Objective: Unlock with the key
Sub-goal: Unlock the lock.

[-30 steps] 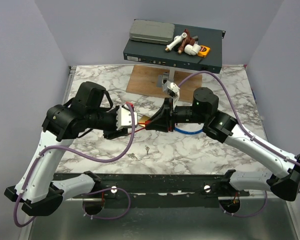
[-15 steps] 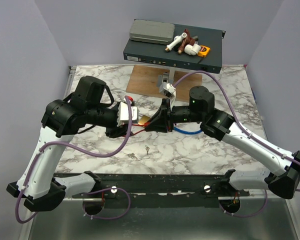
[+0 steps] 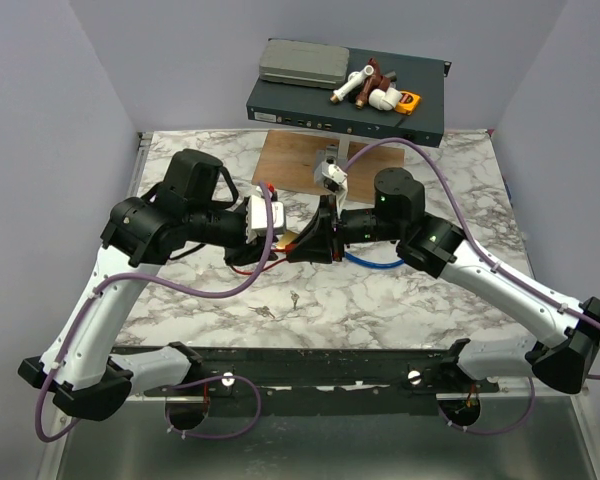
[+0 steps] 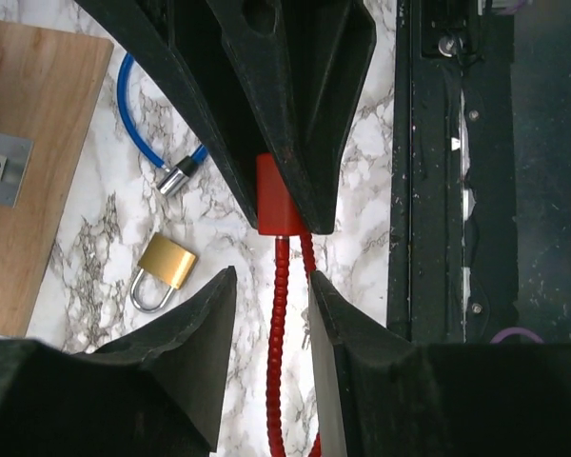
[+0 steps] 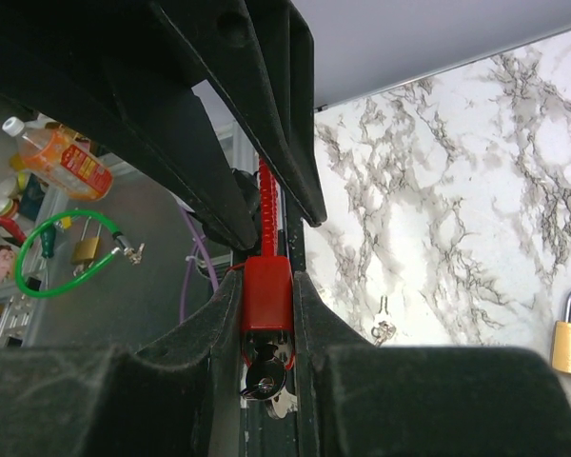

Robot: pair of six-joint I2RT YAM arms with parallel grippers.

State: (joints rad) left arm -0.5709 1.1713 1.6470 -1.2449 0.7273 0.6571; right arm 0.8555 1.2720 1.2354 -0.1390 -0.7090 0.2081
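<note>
Above the middle of the tabletop (image 3: 410,300), the right end effector (image 5: 266,278) was clamped on the red lock (image 5: 266,300), a key (image 5: 265,379) apparently seated in its free end. The left end effector (image 4: 271,286) stood partly open, astride the red cable (image 4: 278,324) without gripping it. Closing there would likely pinch cable, not key; a tug could drag the lock askew or slip it from the right grip.

Grey case (image 3: 302,62) atop black box (image 3: 305,102) behind wooden board (image 3: 285,160)
</note>
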